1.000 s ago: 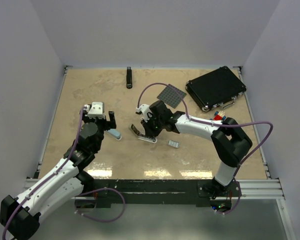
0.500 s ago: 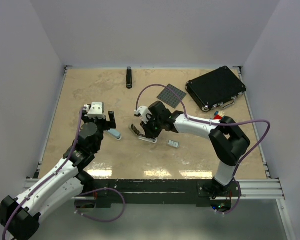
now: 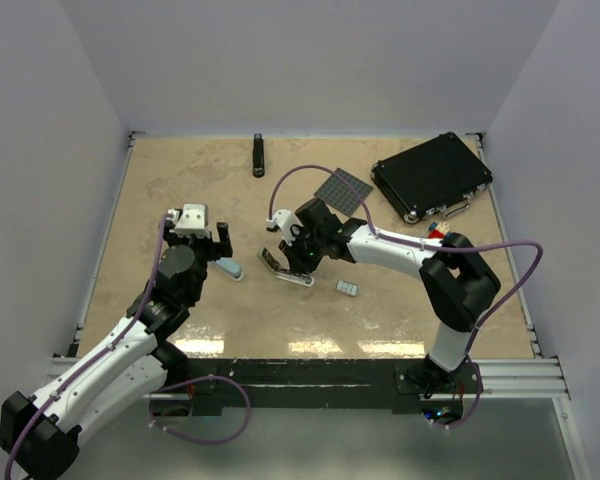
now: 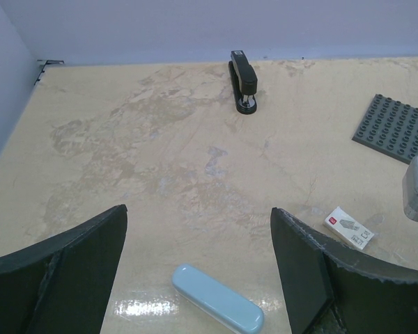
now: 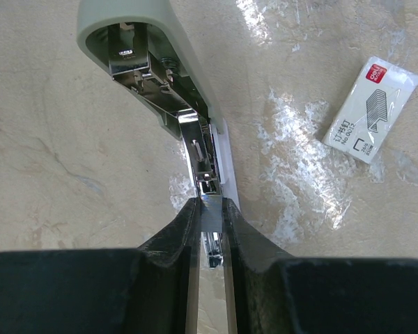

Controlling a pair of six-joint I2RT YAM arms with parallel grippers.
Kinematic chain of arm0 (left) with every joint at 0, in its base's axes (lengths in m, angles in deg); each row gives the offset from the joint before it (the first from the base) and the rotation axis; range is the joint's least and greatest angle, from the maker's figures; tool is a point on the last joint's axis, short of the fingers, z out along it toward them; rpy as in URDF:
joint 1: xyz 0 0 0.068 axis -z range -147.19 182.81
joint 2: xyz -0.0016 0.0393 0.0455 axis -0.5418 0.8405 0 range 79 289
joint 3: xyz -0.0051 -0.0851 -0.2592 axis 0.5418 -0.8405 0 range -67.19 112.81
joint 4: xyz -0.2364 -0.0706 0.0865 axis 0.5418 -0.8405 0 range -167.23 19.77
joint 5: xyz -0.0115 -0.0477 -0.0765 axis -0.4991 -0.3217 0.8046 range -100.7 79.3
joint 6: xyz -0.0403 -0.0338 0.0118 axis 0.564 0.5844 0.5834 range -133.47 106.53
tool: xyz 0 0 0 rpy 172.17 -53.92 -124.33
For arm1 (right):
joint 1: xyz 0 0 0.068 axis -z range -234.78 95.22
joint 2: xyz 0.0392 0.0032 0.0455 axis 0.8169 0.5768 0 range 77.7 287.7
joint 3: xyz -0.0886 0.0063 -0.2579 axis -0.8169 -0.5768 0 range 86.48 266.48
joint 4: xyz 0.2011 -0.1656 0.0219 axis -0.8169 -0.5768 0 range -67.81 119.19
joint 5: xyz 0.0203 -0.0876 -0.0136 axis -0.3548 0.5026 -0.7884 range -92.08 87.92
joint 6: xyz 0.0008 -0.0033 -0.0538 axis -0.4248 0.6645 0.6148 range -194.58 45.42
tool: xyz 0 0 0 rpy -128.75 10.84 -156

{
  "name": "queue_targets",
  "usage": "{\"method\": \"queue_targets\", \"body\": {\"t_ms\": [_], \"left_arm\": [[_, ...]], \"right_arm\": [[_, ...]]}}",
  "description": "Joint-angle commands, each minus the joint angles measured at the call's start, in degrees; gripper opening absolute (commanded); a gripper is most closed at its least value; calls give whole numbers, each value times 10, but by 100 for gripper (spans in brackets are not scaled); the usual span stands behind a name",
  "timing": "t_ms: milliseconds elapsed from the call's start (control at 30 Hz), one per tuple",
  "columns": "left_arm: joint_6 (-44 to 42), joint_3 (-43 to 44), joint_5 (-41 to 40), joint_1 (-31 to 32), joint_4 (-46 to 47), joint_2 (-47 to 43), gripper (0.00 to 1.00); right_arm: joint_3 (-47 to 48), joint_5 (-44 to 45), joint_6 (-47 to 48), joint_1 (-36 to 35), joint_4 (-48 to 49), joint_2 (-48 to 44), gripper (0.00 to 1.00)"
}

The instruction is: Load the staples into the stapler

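Holds the right arm folded up from its base, elbow high near the right edge of the beige marbled table point(image 3: 180, 180), forearm stretched leftward to mid-table, wrist tipped down. Pinches the right gripper point(image 5: 210, 203) to a narrow gap around a thin silvery metal strip point(image 5: 211, 219), right at the near end of the small grey-green stapler point(image 5: 136, 42). Impossible to tell which: a stick of staples, or part of the stapler's own channel. Finds the stapler lying at mid-table, hinged wide open, rounded grey-green cover swung away from the gripper, silvery spring and rail bared inside, pale base flat on the tabletop. Shows the tiny white rectangular staple box point(image 5: 371, 108), dark mark on top, flat on the table near the stapler's right side and apart from it.

Carries the left arm bent forward from its base at the lower left, wrist raised, left gripper point(image 4: 198, 216) hovering above the table, jaws spread wide and gripping nothing. Leaves the pale blue oblong part point(image 4: 217, 308), rounded at both ends, lying on the table below and between those fingers, untouched.

Farther back: a slim black stapler point(image 4: 243, 80) near the rear wall, a dark grey studded plate point(image 3: 342, 190) behind the right gripper, a black hard case point(image 3: 432, 176) toward the far right corner.
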Motion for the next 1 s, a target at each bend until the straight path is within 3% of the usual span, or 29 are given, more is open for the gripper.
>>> {"method": "queue_targets", "body": {"t_ms": [0, 967], "left_arm": [[4, 2, 1, -4, 24, -7, 88], [4, 3, 3, -4, 26, -3, 88]], "right_arm": [[24, -19, 17, -1, -4, 15, 8], [21, -28, -11, -2, -6, -5, 7]]}}
